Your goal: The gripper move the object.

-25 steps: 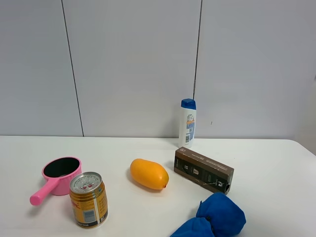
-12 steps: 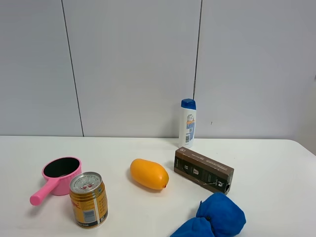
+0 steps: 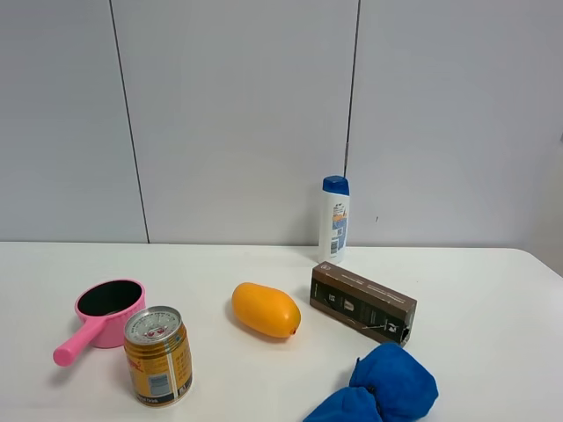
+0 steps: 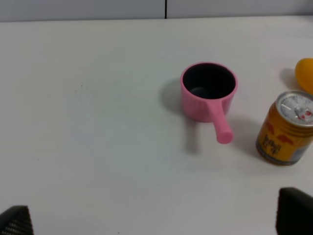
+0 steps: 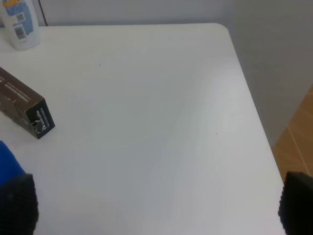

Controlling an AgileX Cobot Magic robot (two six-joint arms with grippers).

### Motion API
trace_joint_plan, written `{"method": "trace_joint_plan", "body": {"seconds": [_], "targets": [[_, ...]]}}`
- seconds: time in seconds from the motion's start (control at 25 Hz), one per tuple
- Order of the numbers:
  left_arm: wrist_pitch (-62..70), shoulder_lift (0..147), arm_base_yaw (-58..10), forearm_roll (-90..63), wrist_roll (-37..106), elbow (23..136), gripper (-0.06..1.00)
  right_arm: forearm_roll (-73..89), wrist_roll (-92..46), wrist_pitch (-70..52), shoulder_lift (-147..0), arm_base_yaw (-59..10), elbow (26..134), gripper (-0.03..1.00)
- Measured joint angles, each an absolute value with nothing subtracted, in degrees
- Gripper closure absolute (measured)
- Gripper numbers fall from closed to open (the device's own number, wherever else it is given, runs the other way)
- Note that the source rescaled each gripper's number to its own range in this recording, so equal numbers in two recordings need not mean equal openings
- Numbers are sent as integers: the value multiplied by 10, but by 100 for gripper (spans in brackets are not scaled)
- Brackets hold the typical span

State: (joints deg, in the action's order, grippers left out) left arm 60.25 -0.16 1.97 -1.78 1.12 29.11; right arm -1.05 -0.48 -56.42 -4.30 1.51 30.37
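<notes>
The glossy orange-yellow mango (image 3: 266,309) lies on the white table (image 3: 493,290) near the middle, between the gold can and the dark box. A sliver of it shows at the edge of the left wrist view (image 4: 305,73). No arm or gripper shows in the exterior high view. My left gripper (image 4: 155,218) is open and empty above the table, on the near side of the pink pot, with only its black fingertips (image 4: 295,211) showing. My right gripper (image 5: 156,205) is open and empty over bare table near the right edge, with its fingertips (image 5: 17,203) wide apart.
A pink pot with a handle (image 3: 104,315) and a gold drink can (image 3: 158,354) stand at the left. A dark brown box (image 3: 362,303), a white bottle with a blue cap (image 3: 334,219) and a blue cloth lump (image 3: 383,387) are at the right. The table's right edge (image 5: 254,98) is close.
</notes>
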Motion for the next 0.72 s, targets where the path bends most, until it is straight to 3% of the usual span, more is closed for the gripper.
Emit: {"method": "trace_joint_plan", "body": {"seconds": [0.72], "targets": [[603, -2, 20, -18, 11, 291, -6, -9, -5, -605, -30, 15, 287, -2]]}}
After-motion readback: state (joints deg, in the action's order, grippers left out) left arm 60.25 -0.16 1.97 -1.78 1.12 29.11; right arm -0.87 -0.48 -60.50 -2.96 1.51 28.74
